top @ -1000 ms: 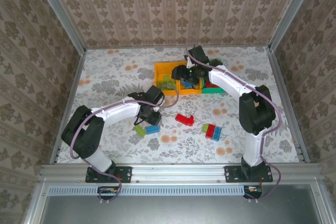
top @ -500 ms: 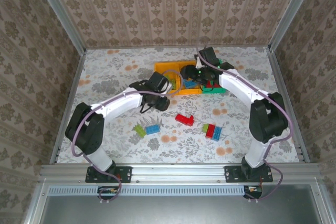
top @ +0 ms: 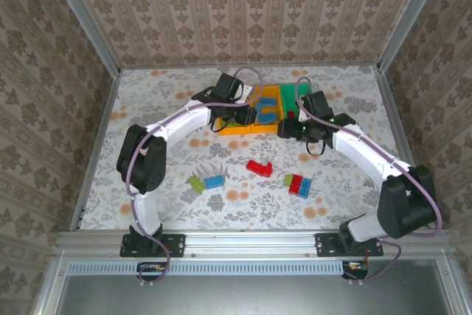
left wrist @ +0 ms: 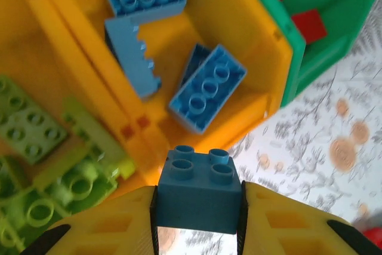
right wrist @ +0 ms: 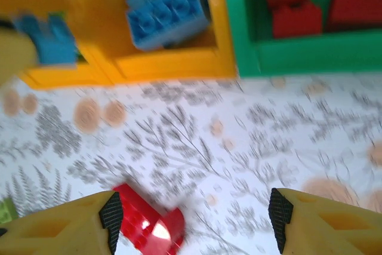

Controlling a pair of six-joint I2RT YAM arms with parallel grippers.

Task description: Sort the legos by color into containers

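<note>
My left gripper (left wrist: pixel 199 231) is shut on a small blue lego (left wrist: pixel 199 190) and hangs over the front edge where the two orange-yellow containers meet. The middle yellow container (left wrist: pixel 256 40) holds blue legos (left wrist: pixel 208 88). The left yellow container (left wrist: pixel 18 58) holds lime green legos (left wrist: pixel 27 126). The green container (left wrist: pixel 286 58) holds red legos (left wrist: pixel 309 25). My right gripper (right wrist: pixel 194 216) is open over the table in front of the containers, a loose red lego (right wrist: pixel 146 225) lying by its left finger. In the top view the left gripper (top: pixel 243 117) and right gripper (top: pixel 287 130) are close together.
Loose legos lie on the floral table: a red one (top: pixel 259 167), a green and blue pair (top: pixel 206 181), and a red, green and blue cluster (top: pixel 299 184). Metal rails and patterned walls enclose the table.
The left arm has swung from the table's middle up to the containers, carrying the blue lego. The right arm has drawn back from the containers toward the near right, over the table.
</note>
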